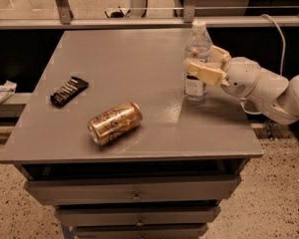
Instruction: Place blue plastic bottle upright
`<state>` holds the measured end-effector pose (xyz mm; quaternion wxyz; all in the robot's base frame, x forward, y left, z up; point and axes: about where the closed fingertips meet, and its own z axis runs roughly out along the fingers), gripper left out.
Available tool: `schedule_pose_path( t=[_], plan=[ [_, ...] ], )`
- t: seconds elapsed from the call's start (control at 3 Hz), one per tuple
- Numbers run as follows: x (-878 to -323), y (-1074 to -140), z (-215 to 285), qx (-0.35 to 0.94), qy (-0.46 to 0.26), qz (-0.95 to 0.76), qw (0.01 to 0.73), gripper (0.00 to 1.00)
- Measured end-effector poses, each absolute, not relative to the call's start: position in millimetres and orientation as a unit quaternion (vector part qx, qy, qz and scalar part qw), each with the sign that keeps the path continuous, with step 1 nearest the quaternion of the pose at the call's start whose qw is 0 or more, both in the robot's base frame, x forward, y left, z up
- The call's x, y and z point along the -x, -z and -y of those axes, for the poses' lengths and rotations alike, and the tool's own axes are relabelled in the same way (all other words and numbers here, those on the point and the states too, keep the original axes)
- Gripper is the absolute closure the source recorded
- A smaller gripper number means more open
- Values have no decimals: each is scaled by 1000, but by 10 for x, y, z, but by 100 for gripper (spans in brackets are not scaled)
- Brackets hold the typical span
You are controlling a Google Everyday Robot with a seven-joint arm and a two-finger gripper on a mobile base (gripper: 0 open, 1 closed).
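Observation:
The blue plastic bottle (198,45) is clear with a white cap and a white label. It stands upright on the grey table (129,59) near the right edge. My gripper (200,59) reaches in from the right and is shut around the bottle's middle. One cream finger (205,73) crosses the bottle's front, and the other (218,53) sits behind it. The bottle's base rests on the tabletop.
A gold drink can (114,122) lies on its side at the front middle of the table. A black snack bar (69,90) lies at the left. Drawers (134,195) are below the tabletop. A rail runs behind the table, and a cable (279,29) hangs at the right.

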<state>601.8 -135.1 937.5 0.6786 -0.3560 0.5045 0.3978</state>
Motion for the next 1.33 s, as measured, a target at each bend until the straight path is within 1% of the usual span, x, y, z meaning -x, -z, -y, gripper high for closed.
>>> schedule_pose_path(
  t=[0.67, 1.0, 1.33],
  plan=[
    [-5943, -9366, 1418, 365, -387, -482, 696, 100],
    [-5915, -9336, 1397, 366, -392, -483, 692, 74],
    [-5881, -9294, 1380, 364, -396, -482, 692, 43]
  ],
)
